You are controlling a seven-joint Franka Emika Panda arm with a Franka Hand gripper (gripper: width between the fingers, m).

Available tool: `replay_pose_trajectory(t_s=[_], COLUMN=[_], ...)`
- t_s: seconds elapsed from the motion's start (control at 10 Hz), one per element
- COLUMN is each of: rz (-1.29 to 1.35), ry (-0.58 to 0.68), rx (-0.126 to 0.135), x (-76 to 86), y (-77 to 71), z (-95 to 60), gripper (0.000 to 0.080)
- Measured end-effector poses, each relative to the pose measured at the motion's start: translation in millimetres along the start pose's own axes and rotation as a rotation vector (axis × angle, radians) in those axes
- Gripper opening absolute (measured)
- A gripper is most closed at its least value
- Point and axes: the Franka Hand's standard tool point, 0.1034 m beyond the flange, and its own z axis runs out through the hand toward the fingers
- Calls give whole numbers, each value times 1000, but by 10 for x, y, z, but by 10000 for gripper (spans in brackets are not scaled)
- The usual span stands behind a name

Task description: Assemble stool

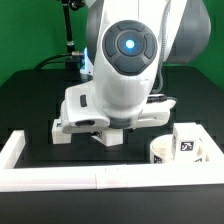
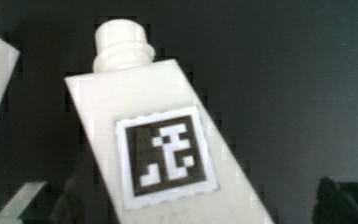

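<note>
Now the step in hand looks like the leg pick-up. A white tagged leg (image 2: 158, 120) lies tilted on the dark counter (image 2: 291, 50), between the jaws, which stand wide, clear of its sides. Next move probably calls for squaring to the leg, then pinching across its flanks.
</note>
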Motion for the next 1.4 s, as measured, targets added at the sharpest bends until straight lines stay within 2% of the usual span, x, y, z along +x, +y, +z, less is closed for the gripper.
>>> replay_pose_trajectory(t_s=[0.3, 0.4, 0.5, 0.6, 1.4], rz=[-2, -2, -2, -2, -1], ry=[2, 2, 2, 2, 2], rx=[0, 0, 0, 0, 0], x=[6, 6, 6, 6, 6], y=[4, 4, 4, 4, 5], z=[1, 1, 1, 2, 2], gripper=[623, 449, 449, 323, 324])
